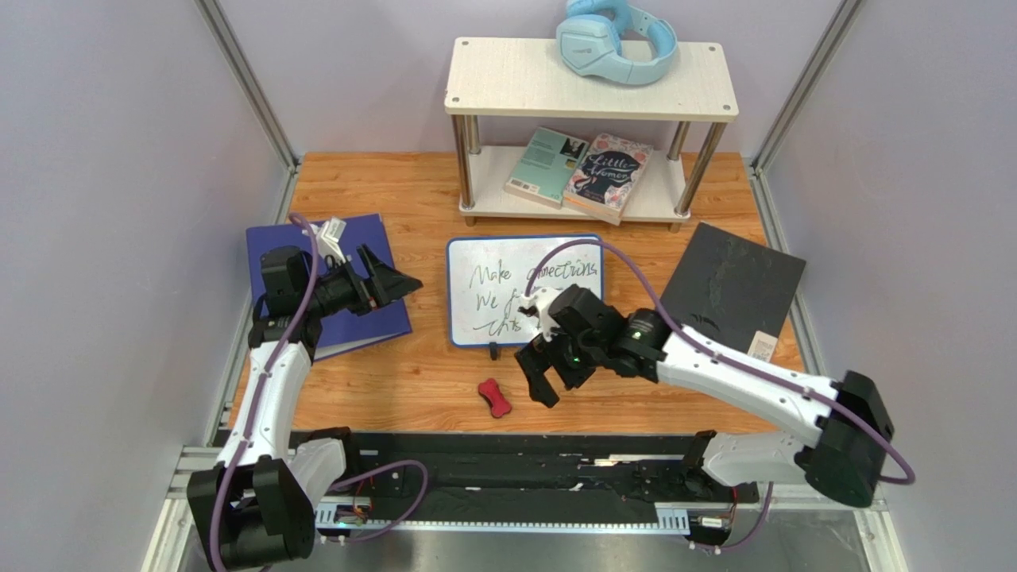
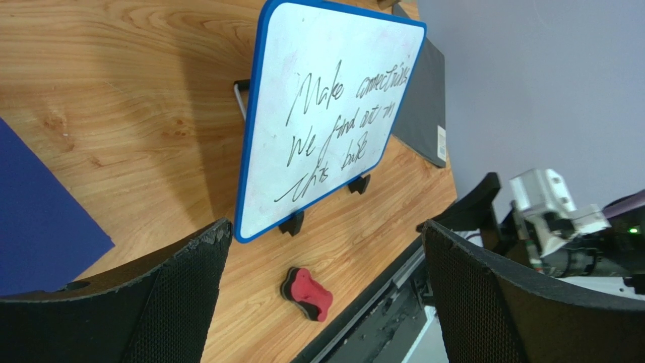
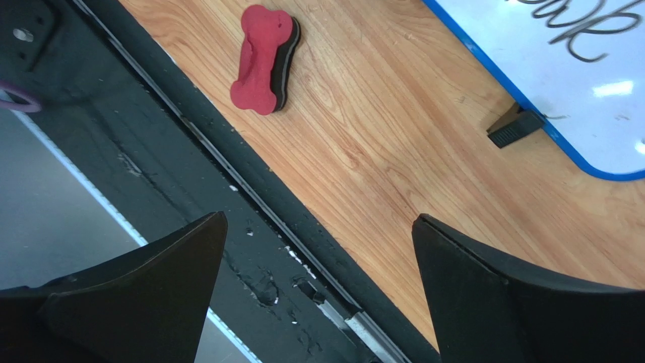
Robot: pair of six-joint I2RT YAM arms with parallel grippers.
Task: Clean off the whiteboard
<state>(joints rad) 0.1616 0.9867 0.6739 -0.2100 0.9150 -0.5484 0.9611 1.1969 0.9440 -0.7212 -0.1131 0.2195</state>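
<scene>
Seeing small glossy white whiteboard (image 1: 495, 286) with thin blue frame on wooden table (image 1: 418, 381), covered in dark handwriting. Looks flat from top camera; reads as propped on two black feet (image 2: 291, 224) from left wrist camera. Finding red bone-shaped foam eraser (image 1: 493, 397) just in front of whiteboard's near edge, untouched. Reading left gripper (image 1: 400, 283) as spread wide, empty, just left of whiteboard, by dark blue flat binder (image 1: 272, 250). Reading right gripper (image 1: 537, 379) as spread too, gripping nothing, over whiteboard's near right corner. Catching eraser's black underlayer only via wrist cameras. Spotting plain black flat board (image 1: 731, 286) right of whiteboard.
</scene>
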